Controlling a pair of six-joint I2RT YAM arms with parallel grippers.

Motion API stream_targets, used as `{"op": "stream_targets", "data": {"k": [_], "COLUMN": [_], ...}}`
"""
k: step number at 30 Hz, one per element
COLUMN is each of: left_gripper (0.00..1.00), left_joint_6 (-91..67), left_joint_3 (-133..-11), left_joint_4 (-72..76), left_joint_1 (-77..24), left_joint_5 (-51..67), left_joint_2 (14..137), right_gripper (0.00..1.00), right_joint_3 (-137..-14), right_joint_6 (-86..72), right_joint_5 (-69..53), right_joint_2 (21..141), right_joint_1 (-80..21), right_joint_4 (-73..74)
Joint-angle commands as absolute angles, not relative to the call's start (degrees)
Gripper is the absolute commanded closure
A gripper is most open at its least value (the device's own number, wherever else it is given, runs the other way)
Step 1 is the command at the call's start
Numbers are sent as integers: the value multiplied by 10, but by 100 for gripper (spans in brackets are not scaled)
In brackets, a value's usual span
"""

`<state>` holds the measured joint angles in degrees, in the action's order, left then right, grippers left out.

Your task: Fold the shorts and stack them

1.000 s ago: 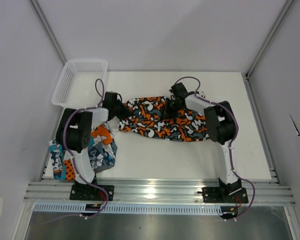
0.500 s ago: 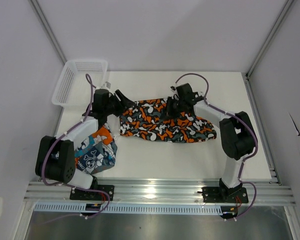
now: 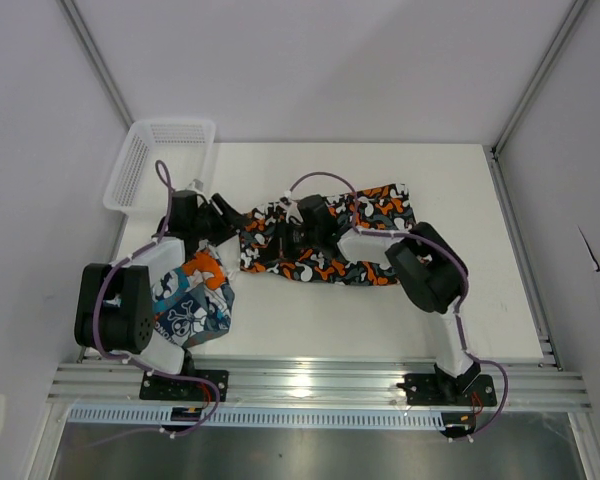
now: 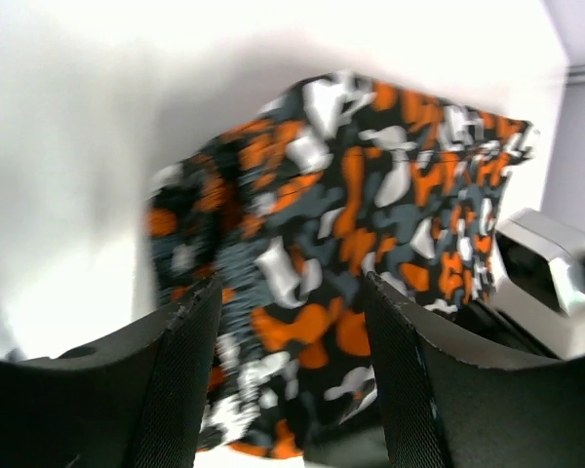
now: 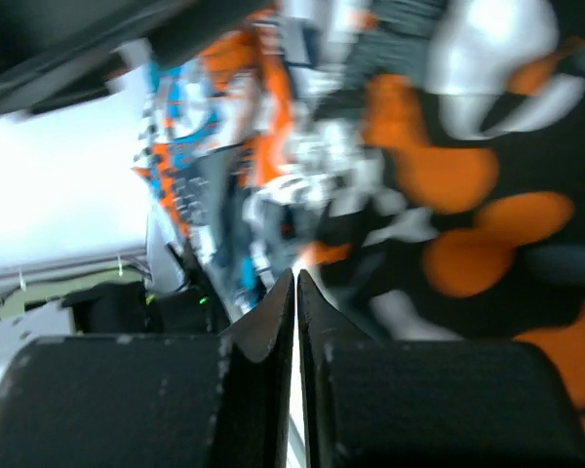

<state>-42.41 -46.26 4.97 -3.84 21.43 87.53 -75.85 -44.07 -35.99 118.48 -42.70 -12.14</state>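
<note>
The orange, black, white and grey camouflage shorts (image 3: 325, 260) lie bunched across the middle of the table. My right gripper (image 3: 288, 237) is low over their left half, jaws shut, apparently pinching a fold of the cloth (image 5: 487, 195); the grip point itself is blurred in the right wrist view (image 5: 294, 278). My left gripper (image 3: 230, 214) is open just left of the shorts' left edge, and that edge (image 4: 370, 195) shows between its fingers (image 4: 291, 283). The teal, orange and white skull shorts (image 3: 190, 305) lie crumpled at the near left, partly under the left arm.
A white mesh basket (image 3: 130, 170) stands at the far left corner of the table. The right arm's wrist (image 4: 546, 263) is close beside the left gripper. The two arms nearly meet over the shorts' left end.
My right gripper has moved left across the camouflage shorts, and the cloth has bunched leftward with it. My left gripper has drawn back a little to the left and has opened.
</note>
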Motion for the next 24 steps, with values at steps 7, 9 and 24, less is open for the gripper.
{"op": "stream_targets", "data": {"k": [7,9,24], "left_gripper": [35,35,26], "left_joint_6": [-408,-410,-410], "left_joint_3": [-389,-384,-337], "left_joint_4": [175,177,158], "left_joint_1": [-24,-25,-29], "left_joint_5": [225,221,199], "left_joint_2": [871,867,813], "right_gripper": [97,96,95], "right_joint_3": [-778,-792,-722], "right_joint_6": [-504,-491,-438], "right_joint_5": [-246,-237,-212], "right_joint_2": [1259,1259,1134], "right_joint_1": [-423,-425,-400], "right_joint_4": [-95,-50,36]}}
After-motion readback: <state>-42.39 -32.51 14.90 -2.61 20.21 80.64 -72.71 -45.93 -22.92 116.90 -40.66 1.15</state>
